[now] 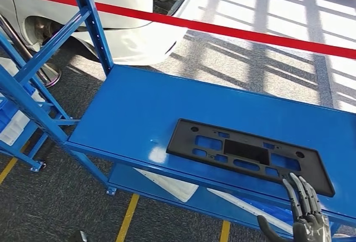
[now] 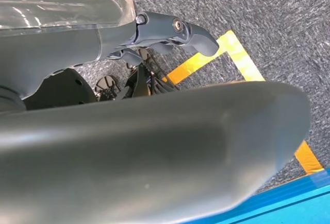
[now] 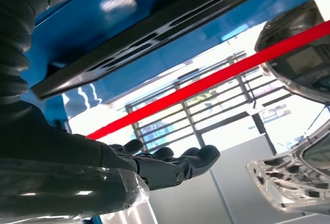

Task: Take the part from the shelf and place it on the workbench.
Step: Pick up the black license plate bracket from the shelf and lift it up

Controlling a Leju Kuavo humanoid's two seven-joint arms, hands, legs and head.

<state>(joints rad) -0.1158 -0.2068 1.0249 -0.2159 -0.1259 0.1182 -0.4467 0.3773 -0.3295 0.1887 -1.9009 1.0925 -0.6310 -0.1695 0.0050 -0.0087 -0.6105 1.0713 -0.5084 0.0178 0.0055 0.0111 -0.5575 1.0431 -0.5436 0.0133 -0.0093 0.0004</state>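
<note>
Right hand (image 1: 308, 211) fingers (image 1: 298, 189) near black part (image 1: 247, 154), blue shelf (image 1: 125, 114).

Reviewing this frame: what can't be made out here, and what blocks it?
- Right hand: head view cuts it off at the bottom edge; whether its fingers touch the black part is unclear.
- Left hand: left wrist view is mostly blocked by a blurred grey body part; holding nothing visible.
- Lower shelf: contents hidden under the blue shelf.

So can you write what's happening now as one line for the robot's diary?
part: flat on blue shelf | right hand: open, fingers at part's near edge | left hand: holds nothing, over floor | lift: not yet done
</note>
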